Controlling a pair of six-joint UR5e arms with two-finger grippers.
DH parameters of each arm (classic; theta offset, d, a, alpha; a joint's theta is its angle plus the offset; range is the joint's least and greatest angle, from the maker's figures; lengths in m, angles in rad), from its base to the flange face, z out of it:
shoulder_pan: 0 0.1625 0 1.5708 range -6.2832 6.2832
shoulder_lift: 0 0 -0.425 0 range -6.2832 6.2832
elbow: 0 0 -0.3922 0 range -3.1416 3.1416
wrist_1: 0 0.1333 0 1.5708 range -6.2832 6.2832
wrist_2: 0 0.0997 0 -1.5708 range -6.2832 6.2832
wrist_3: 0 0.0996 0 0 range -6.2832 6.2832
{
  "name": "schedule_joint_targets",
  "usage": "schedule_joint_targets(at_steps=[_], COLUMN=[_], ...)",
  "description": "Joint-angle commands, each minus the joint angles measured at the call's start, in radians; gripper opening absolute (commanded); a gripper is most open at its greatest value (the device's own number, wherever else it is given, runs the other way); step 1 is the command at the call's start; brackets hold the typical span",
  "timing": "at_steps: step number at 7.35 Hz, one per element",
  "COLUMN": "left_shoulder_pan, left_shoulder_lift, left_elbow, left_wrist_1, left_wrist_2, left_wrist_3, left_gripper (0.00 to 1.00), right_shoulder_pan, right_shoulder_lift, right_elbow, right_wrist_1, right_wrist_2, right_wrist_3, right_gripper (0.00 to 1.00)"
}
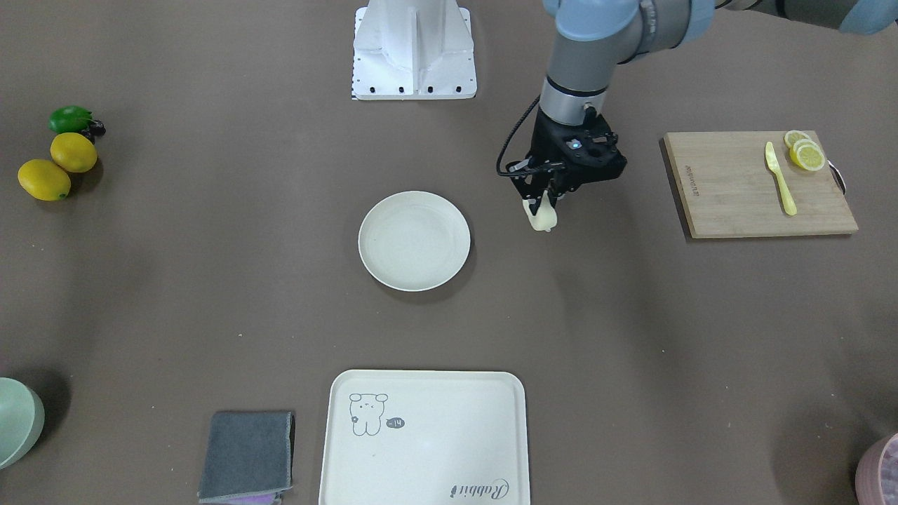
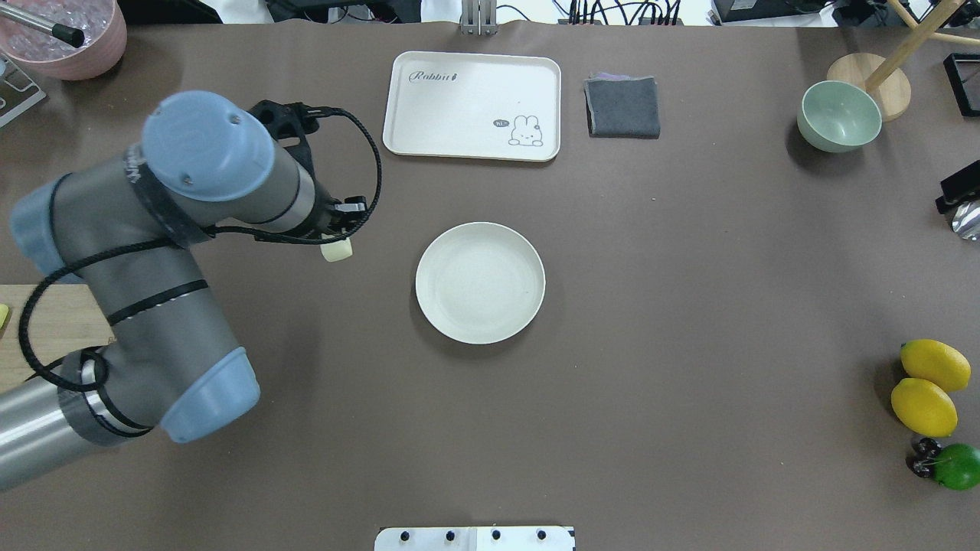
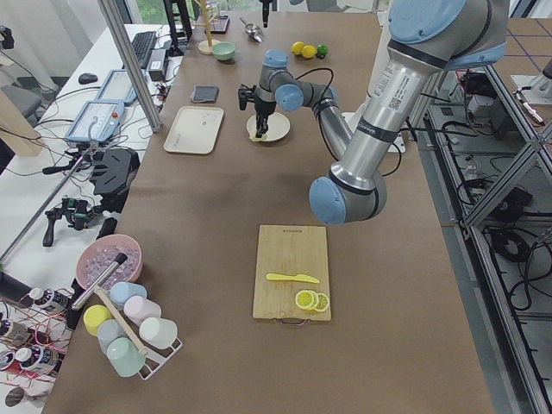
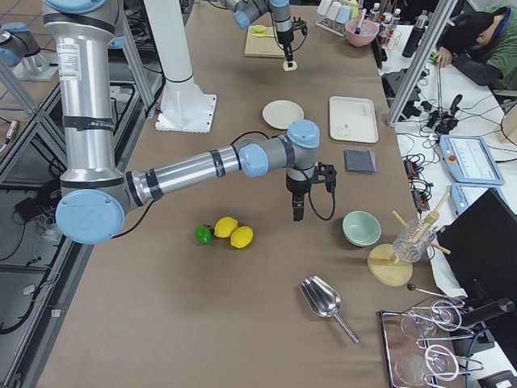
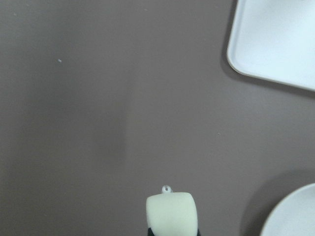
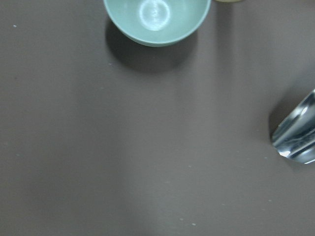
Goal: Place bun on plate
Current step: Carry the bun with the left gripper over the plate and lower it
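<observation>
The bun (image 1: 541,217) is a small pale cream lump, and my left gripper (image 1: 544,205) is shut on it, fingers pointing down. It hangs above the brown table, beside the plate (image 1: 414,240) and apart from it. Overhead, the bun (image 2: 337,250) shows to the left of the round cream plate (image 2: 480,282), which holds nothing. The left wrist view has the bun (image 5: 172,212) at the bottom edge and the plate's rim (image 5: 295,216) at the lower right. My right gripper (image 4: 297,212) hovers between the lemons and the green bowl; whether it is open or shut I cannot tell.
A cream rectangular tray (image 2: 472,105) and a folded grey cloth (image 2: 622,106) lie beyond the plate. A mint green bowl (image 2: 838,115), a metal scoop (image 2: 966,222), two lemons (image 2: 925,386) and a lime sit far right. A cutting board (image 1: 758,184) with knife and lemon slices lies behind the left arm.
</observation>
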Motion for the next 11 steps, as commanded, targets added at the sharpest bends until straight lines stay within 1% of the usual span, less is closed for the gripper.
schedule_joint_targets(at_steps=[1, 2, 3, 4, 5, 6, 7, 9, 10, 11], left_shoulder_pan=[0.071, 0.097, 0.12, 0.14, 0.161, 0.18, 0.2, 0.221, 0.226, 0.241], left_shoulder_lift=[-0.113, -0.162, -0.221, -0.23, -0.232, -0.238, -0.238, -0.241, -0.241, -0.243], left_elbow=[0.104, 0.157, 0.237, 0.299, 0.34, 0.365, 0.376, 0.391, 0.399, 0.4], left_wrist_1=[-0.001, -0.007, -0.039, -0.126, -0.178, -0.182, -0.182, -0.182, -0.182, -0.182], left_wrist_2=[0.036, 0.073, 0.107, 0.109, 0.136, 0.159, 0.171, 0.172, 0.173, 0.203], left_wrist_3=[-0.039, -0.06, -0.063, -0.066, -0.08, -0.079, -0.079, -0.08, -0.079, -0.079], left_gripper=[0.3, 0.3, 0.3, 0.31, 0.31, 0.32, 0.35, 0.4, 0.46, 0.51], right_shoulder_pan=[0.104, 0.104, 0.106, 0.106, 0.106, 0.106, 0.106, 0.104, 0.104, 0.104], right_shoulder_lift=[-0.017, -0.031, -0.037, -0.032, -0.031, -0.031, -0.028, -0.026, -0.026, -0.026], right_elbow=[-0.067, -0.066, -0.066, -0.066, -0.066, -0.068, -0.068, -0.068, -0.068, -0.069], right_wrist_1=[0.0, 0.001, 0.006, 0.006, 0.007, 0.007, 0.007, 0.006, 0.003, 0.003], right_wrist_2=[0.082, 0.091, 0.102, 0.102, 0.102, 0.102, 0.102, 0.104, 0.105, 0.107], right_wrist_3=[-0.153, -0.153, -0.153, -0.152, -0.152, -0.15, -0.145, -0.144, -0.144, -0.144], right_gripper=[1.0, 1.0, 1.0, 1.0, 1.0, 1.0, 1.0, 1.0, 1.0, 1.0])
